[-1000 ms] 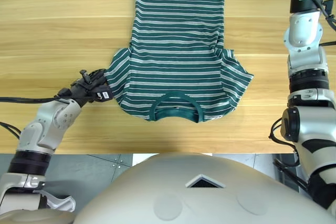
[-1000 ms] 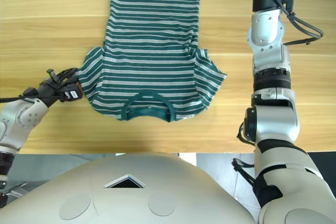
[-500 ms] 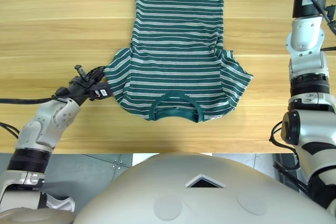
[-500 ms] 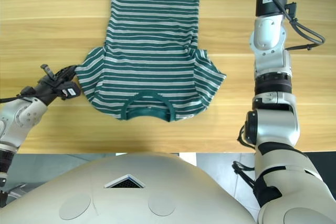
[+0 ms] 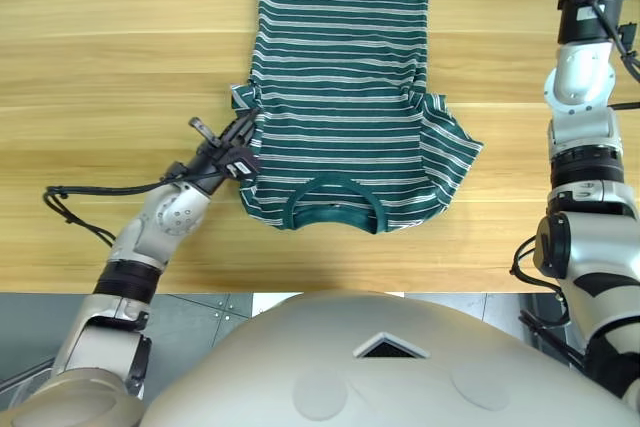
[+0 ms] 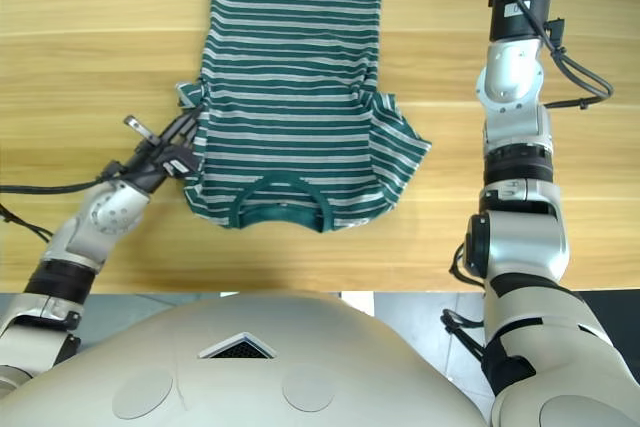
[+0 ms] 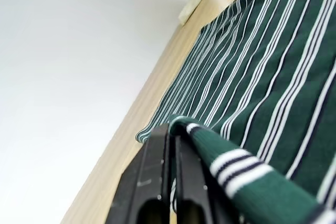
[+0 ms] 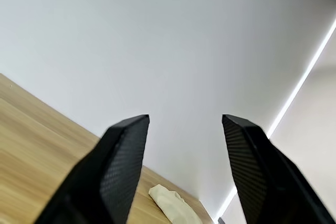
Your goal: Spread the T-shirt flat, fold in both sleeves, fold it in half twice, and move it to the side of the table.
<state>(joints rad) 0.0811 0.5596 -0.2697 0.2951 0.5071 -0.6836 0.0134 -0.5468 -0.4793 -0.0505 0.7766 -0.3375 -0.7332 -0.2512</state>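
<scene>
T-shirt (image 5: 340,67): soft, light; grab the sleeve (image 7: 236,166) edge
Left gripper (image 7: 172,132): pinching the sleeve
Right gripper (image 8: 184,121): fingers apart; holding nothing

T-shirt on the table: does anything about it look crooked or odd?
The T-shirt looks lopsided: its left sleeve lies drawn in over the body, pinched in the left gripper, while its right sleeve sticks out sideways, rumpled.

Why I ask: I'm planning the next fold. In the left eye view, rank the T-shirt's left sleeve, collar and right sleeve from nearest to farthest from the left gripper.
1. left sleeve: pinched in the left gripper, on the robot's left.
2. collar: middle of the shirt's near edge.
3. right sleeve: spread out on the robot's right.
</scene>
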